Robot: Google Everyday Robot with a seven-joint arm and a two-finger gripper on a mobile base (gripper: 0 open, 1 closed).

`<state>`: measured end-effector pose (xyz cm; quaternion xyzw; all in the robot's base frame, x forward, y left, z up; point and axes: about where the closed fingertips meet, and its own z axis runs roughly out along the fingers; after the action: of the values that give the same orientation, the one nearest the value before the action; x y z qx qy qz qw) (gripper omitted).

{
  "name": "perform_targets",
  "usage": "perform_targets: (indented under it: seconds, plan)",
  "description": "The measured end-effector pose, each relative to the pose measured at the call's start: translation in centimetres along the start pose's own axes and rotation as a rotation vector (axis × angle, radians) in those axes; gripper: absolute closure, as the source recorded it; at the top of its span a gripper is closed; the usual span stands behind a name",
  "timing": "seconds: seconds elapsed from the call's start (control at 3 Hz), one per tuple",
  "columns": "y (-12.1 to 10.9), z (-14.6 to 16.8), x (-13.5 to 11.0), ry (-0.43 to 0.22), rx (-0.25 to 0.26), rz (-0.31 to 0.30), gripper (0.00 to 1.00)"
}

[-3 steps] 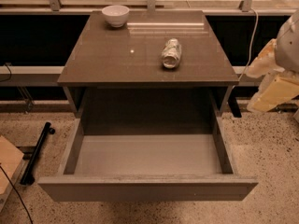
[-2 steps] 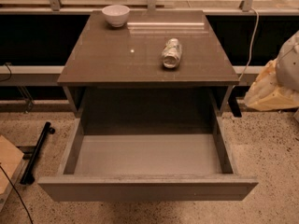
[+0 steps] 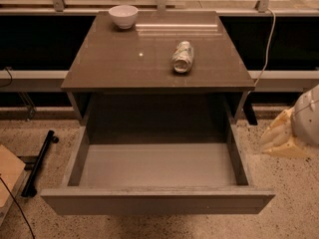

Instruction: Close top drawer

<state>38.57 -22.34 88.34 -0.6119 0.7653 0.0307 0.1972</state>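
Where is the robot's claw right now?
In the camera view the gripper is at the far right edge, seen against the speckled floor, just beyond the right side wall of the pulled-out top drawer and apart from it.

The robot's tool [image 3: 280, 139] shows low down at the far right edge of the view. It is a pale cream, blocky shape with soft ridged segments along its left side and a flat, slightly yellower underside. Joined above and behind it is a rounded white-grey shell [image 3: 310, 114], smooth and dome-like, with a thin dark line running across its surface; both parts are cut off by the right edge of the view.
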Motion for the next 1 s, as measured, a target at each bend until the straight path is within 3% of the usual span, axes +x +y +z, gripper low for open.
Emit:
perform_targets:
  seconds: [0.67,1.0]
  plan:
    - [0.1,0.0,-0.6,0.022,0.002,-0.018,1.00]
    - [1.4,2.2,-1.0,0.025,-0.020,-0.033,1.00]
